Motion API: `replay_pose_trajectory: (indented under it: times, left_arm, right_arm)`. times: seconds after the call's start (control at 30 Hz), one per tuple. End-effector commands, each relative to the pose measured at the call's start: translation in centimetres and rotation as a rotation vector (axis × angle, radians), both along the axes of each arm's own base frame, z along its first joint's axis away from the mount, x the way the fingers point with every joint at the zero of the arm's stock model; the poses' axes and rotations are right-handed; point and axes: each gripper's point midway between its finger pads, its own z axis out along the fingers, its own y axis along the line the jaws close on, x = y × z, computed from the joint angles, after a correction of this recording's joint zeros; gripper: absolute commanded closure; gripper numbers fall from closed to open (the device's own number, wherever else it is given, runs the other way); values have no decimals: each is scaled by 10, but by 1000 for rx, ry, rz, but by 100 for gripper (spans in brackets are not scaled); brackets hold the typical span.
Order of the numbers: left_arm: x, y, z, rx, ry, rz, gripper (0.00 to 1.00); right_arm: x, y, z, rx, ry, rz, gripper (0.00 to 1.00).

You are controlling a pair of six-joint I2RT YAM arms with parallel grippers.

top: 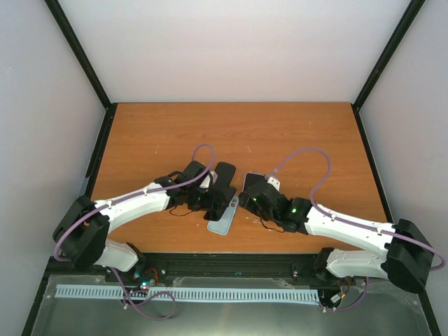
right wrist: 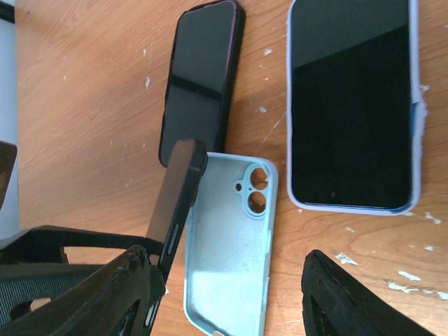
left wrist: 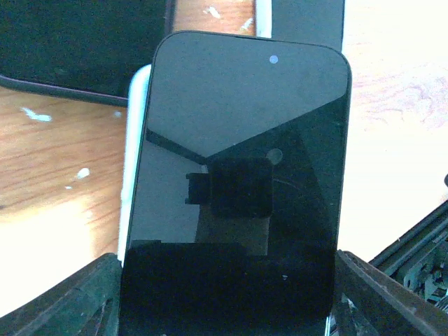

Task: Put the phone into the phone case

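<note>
A black phone with a dark screen sits between the fingers of my left gripper, which is shut on its lower sides. In the right wrist view the phone is held tilted in the air above the left side of the empty light blue phone case. The case lies flat on the table with its inside up and its camera holes at the far end. My right gripper hangs open to the right of the case, one finger next to the phone's lower edge. From above, only the left gripper is over the case, with the right one beside it.
A phone in a black case and a phone in a lavender case lie flat on the wooden table just beyond the blue case. Grey walls enclose the table on the left, back and right.
</note>
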Motion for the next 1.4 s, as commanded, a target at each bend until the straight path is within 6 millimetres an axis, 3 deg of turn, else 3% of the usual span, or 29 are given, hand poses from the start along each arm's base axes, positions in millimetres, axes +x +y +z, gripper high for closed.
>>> replay_pose_trajectory:
  times: [0.0, 0.33, 0.5, 0.97, 1.37]
  left_arm:
    - [4, -28, 12, -71, -32, -6, 42]
    - [8, -33, -10, -30, -19, 18, 42]
    - [8, -32, -20, -8, -2, 21, 42]
    - [-3, -14, -26, 19, 23, 75, 42]
    - [-15, -23, -19, 1, 50, 35, 42]
  right_arm:
    - [5, -20, -6, -6, -25, -98, 42]
    - [6, -38, 6, -11, -89, -141, 42]
    - [6, -37, 2, -9, -92, -130, 42]
    - [6, -27, -9, -32, -68, -82, 43]
    - [5, -21, -16, -36, -42, -68, 44]
